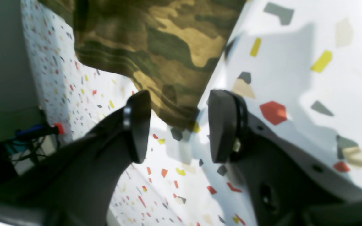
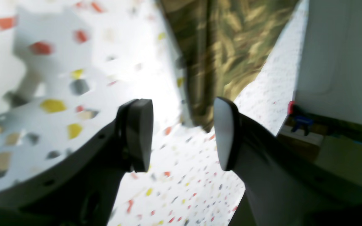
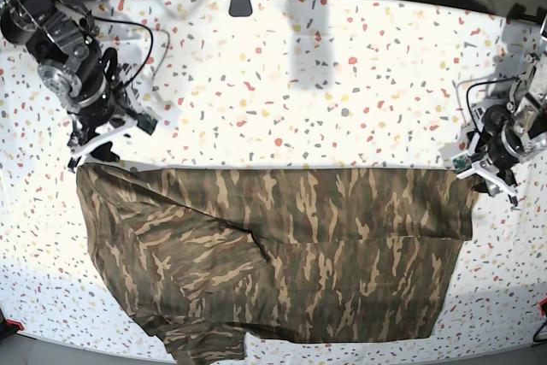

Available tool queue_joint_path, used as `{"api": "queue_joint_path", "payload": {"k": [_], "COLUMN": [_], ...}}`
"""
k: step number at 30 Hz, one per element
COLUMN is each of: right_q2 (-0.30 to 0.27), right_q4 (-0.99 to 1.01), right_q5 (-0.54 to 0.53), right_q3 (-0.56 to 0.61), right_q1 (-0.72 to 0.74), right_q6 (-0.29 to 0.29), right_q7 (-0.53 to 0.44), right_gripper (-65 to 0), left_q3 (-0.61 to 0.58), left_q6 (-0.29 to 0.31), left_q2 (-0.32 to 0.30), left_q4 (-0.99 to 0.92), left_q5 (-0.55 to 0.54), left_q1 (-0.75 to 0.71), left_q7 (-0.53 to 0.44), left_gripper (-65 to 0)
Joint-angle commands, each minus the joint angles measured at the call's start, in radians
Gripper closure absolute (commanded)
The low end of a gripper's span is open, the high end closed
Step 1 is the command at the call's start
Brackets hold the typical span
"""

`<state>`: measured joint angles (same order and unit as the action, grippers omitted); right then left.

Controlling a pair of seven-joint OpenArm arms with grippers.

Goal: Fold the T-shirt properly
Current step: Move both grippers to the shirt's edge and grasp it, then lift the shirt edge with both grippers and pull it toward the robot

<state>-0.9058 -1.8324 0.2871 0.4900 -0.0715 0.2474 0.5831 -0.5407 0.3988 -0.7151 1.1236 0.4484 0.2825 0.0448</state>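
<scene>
While the T-shirt (image 3: pixel 273 254) lies folded once across the tabletop (image 3: pixel 299 83) toward six o'clock, we see left end effector (image 1: pixel 176 125) and right end effector (image 2: pixel 182 135) spread, empty; further folds remain.

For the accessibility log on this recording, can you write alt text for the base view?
A camouflage T-shirt lies spread across the near half of a speckled terrazzo table. The right gripper sits at its far left corner and the left gripper at its far right corner.

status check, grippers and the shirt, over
Left gripper open, right gripper open, each at a far corner. T-shirt lying half-folded on the table. Nothing in the way.
</scene>
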Motion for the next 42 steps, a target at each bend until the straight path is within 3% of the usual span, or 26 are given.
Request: {"api": "queue_joint_path", "payload": {"k": [1,5,10,12,15,18,22,26,32,37,42], "right_q2": [-0.016,-0.016,-0.017,-0.016,-0.016,-0.016,0.003,0.075,0.206,0.239,0.252], "right_q4": [-0.013,-0.013,-0.013,-0.011,0.01,0.055,0.156,0.284,0.426,0.522,0.614], "right_q5": [0.001,-0.068,-0.071,-0.072,-0.082,-0.079,-0.038,0.006,0.005,0.005,0.005], "right_q3": [-0.011,-0.011,-0.011,-0.011,-0.011,-0.011,-0.011,-0.011,-0.011,-0.011,-0.011], "right_q1": [0.025,0.072,0.09,0.09,0.091,0.094,0.118,0.19,0.32,0.385,0.428], "right_q6": [-0.015,-0.014,-0.005,0.032,0.073,0.073,0.078,0.113,0.259,0.299,0.305], "right_q7": [-0.005,0.009,0.01,0.009,0.002,-0.062,-0.146,-0.201,-0.227,-0.249,-0.259], "right_gripper": [-28.8,-28.8,-28.8,-28.8,-28.8,-28.8,-28.9,-29.7,-29.7,-29.7,-29.6], "left_q3": [-0.024,-0.151,-0.213,-0.214,-0.214,-0.214,-0.214,-0.214,-0.214,-0.214,-0.214], "left_q6": [0.006,-0.002,-0.047,-0.047,-0.047,-0.048,-0.048,-0.048,-0.048,-0.047,-0.047], "left_q2": [-0.01,0.01,0.074,0.077,0.077,0.077,0.077,0.078,0.078,0.078,0.078], "left_q4": [0.008,-0.026,-0.118,-0.122,-0.122,-0.122,-0.122,-0.122,-0.121,-0.122,-0.122], "left_q5": [0.032,0.154,0.158,0.154,0.154,0.154,0.154,0.154,0.154,0.154,0.154], "left_q1": [0.027,0.071,0.125,0.128,0.128,0.128,0.128,0.128,0.128,0.128,0.128], "left_q7": [-0.009,-0.002,0.064,0.064,0.08,0.121,0.186,0.194,0.194,0.193,0.194], "left_gripper": [-29.2,-28.9,-28.9,-26.8,-15.7,-0.5,0.0,0.0,0.0,0.0,0.0]}}
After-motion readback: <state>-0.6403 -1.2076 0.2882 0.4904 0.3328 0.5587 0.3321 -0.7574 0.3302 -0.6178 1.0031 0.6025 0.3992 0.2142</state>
